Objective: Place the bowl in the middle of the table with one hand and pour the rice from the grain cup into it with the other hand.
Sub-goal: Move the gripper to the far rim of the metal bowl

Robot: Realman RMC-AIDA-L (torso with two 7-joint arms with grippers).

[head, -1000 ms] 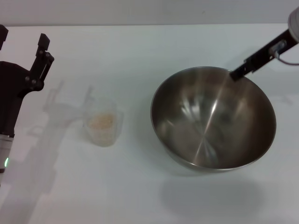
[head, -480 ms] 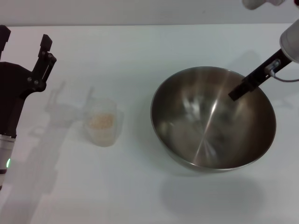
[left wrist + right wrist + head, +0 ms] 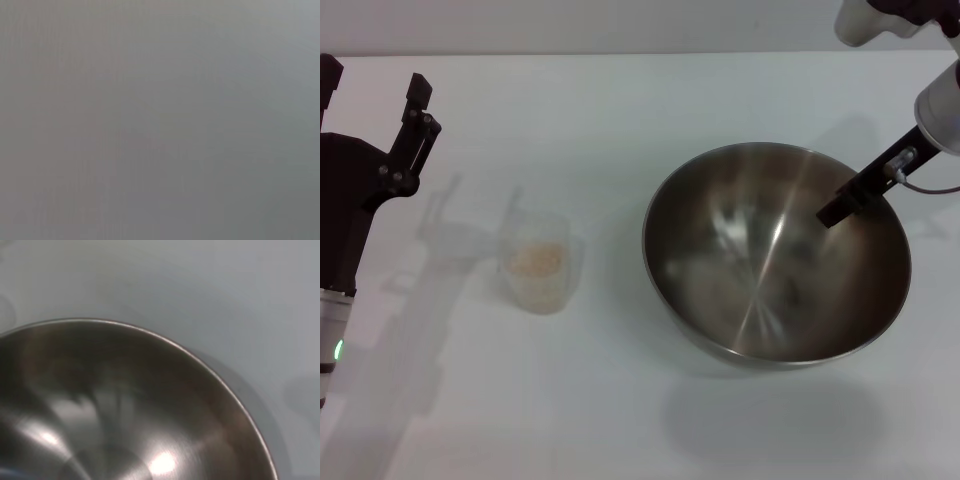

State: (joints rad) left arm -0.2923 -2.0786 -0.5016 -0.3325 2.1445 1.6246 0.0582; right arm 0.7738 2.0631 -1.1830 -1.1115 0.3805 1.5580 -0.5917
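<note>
Hovering over the wide stainless-steel bowl (image 3: 776,252), the right gripper's (image 3: 840,207) jaws cannot be judged; the left gripper (image 3: 370,105), released, flanks the clear plastic grain cup (image 3: 538,262).

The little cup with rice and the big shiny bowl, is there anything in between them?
No. In the head view, only bare white table lies between the grain cup and the bowl.

There is one big shiny bowl (image 3: 776,253) on the white bench (image 3: 620,400). There is one small clear cup (image 3: 541,262) with one little pile of rice (image 3: 538,261) in it. There are two black tools, the left tool (image 3: 370,95) and the right tool (image 3: 842,207).
</note>
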